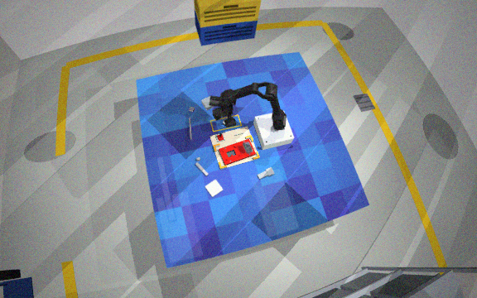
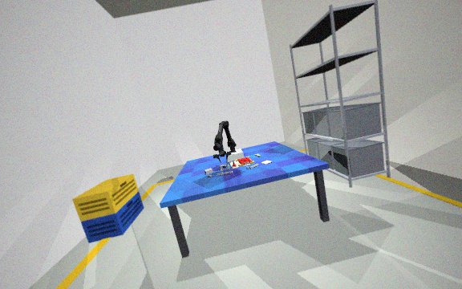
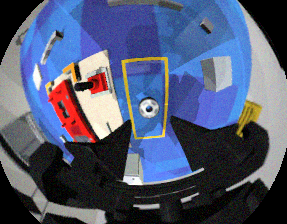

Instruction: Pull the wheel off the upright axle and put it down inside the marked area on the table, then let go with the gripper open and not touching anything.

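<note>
Small round grey wheel (image 3: pixel 148 107) with dark hub, flat inside yellow-outlined marked area (image 3: pixel 146 98), gripper (image 1: pixel 229 121) jaws apart and holding nothing, wheel visible in wrist view only, blue patchwork table (image 1: pixel 305 182)

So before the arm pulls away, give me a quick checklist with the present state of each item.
1. Wheel inside the yellow marked area: ok.
2. Wheel resting on the table: ok, as far as the wrist view shows.
3. Tool open: ok.
4. Fingers apart from the wheel: ok in the wrist view.
5. Tool touching nothing else: cannot tell.
6. Wheel clear of the red board: ok.
</note>
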### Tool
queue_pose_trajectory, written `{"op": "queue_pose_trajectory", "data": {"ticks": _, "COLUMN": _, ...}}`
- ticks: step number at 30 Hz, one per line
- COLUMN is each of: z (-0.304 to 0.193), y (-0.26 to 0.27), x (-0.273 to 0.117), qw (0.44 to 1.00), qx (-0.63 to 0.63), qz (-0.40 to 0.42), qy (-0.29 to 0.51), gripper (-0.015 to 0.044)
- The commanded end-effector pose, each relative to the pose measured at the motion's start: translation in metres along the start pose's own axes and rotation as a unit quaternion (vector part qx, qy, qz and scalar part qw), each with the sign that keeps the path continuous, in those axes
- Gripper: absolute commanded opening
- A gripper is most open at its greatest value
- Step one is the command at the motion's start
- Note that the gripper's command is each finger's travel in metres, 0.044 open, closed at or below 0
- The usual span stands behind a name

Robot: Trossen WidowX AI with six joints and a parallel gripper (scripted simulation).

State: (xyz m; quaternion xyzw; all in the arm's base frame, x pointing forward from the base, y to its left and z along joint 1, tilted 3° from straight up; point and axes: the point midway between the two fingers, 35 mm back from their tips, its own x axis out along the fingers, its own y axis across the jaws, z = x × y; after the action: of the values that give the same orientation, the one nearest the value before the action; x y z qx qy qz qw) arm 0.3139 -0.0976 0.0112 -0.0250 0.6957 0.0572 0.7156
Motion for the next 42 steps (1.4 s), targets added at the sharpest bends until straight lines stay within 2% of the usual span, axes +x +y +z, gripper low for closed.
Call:
{"op": "queue_pose_trajectory", "data": {"ticks": 1, "z": 0.002, "y": 0.0, "x": -0.02, "qw": 1.0, "qx": -0.002, "qz": -0.003, "qy": -0.01, "gripper": 0.03}}
{"op": "queue_pose_trajectory", "data": {"ticks": 2, "z": 0.002, "y": 0.0, "x": -0.02, "qw": 1.0, "qx": -0.002, "qz": -0.003, "qy": -0.01, "gripper": 0.03}}
{"op": "queue_pose_trajectory", "data": {"ticks": 3, "z": 0.002, "y": -0.001, "x": -0.014, "qw": 1.0, "qx": 0.0, "qz": -0.005, "qy": -0.011, "gripper": 0.0326}}
{"op": "queue_pose_trajectory", "data": {"ticks": 7, "z": -0.024, "y": 0.01, "x": -0.035, "qw": 1.0, "qx": -0.003, "qz": -0.005, "qy": -0.009, "gripper": 0.0431}}
{"op": "queue_pose_trajectory", "data": {"ticks": 8, "z": -0.033, "y": 0.013, "x": -0.041, "qw": 1.0, "qx": -0.003, "qz": -0.005, "qy": -0.008, "gripper": 0.044}}
{"op": "queue_pose_trajectory", "data": {"ticks": 14, "z": -0.078, "y": 0.034, "x": -0.064, "qw": 1.0, "qx": -0.001, "qz": -0.002, "qy": -0.006, "gripper": 0.044}}
{"op": "queue_pose_trajectory", "data": {"ticks": 42, "z": -0.08, "y": 0.035, "x": -0.064, "qw": 1.0, "qx": -0.001, "qz": -0.002, "qy": -0.006, "gripper": 0.044}}
